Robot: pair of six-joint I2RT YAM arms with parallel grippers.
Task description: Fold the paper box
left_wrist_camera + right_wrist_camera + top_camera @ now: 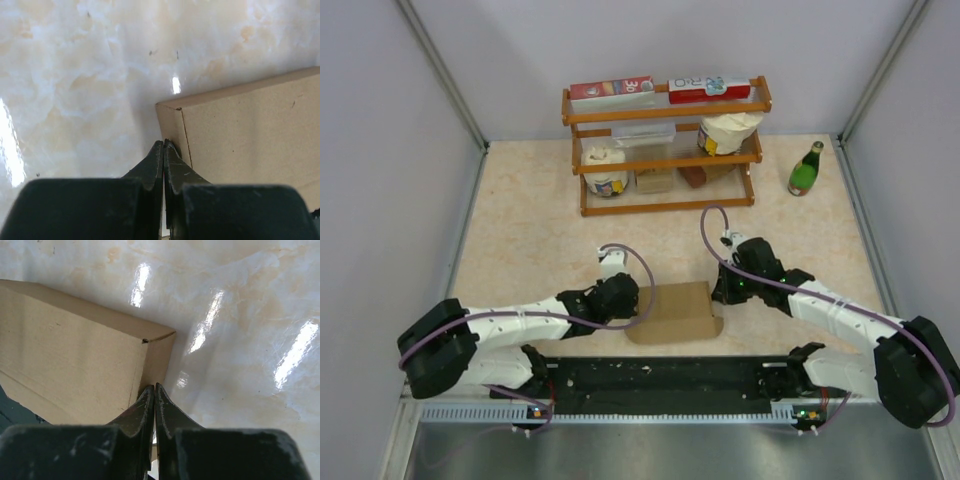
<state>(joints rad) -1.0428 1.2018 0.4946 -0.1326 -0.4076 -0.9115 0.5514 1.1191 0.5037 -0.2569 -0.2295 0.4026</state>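
The paper box (675, 312) is plain brown cardboard, folded into a rectangular shape with a wide flap still sticking out along its front, lying flat near the front middle of the table. My left gripper (638, 302) is shut and empty, its tips against the box's left end; in the left wrist view the gripper (163, 143) meets the narrow end face of the box (250, 130). My right gripper (720, 296) is shut and empty at the box's right end; in the right wrist view the gripper (154, 386) touches the end face of the box (65, 355). A small tab sticks out at the box's front right corner.
A wooden shelf rack (665, 150) stands at the back with red-and-white cartons, paper rolls and small boxes. A green bottle (806, 170) stands at the back right. A black rail (660, 378) runs along the near edge. Grey walls close in both sides.
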